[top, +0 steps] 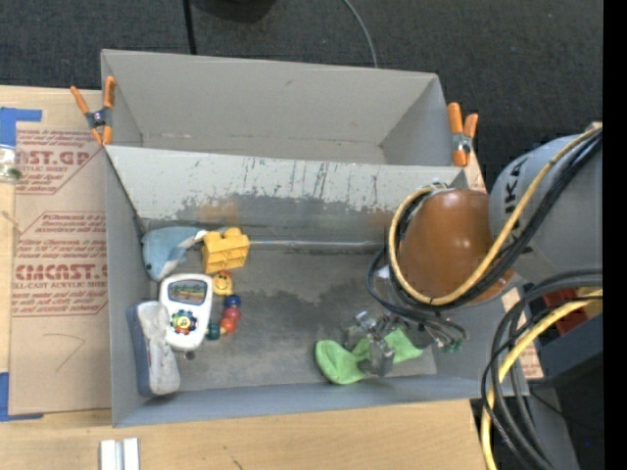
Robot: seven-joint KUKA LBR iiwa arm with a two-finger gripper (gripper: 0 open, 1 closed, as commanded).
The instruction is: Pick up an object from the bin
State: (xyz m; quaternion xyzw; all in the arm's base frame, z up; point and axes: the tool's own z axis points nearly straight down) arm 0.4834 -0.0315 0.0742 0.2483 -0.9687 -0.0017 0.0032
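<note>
The pick looks only part done. The end effector (pixel 378 349) is low in the bin (pixel 284 306), down on a green soft thing (pixel 339 362) that lies on the floor directly beneath it and spreads out to both sides of it. Whether the end effector is spread or pressed together on it cannot be told. A sure grip and the lift seem left to do. The green thing is bright lime, limp and crumpled, like cloth or plush. A white toy phone (pixel 186 311) lies well apart from the end effector, on the side away from the arm.
</note>
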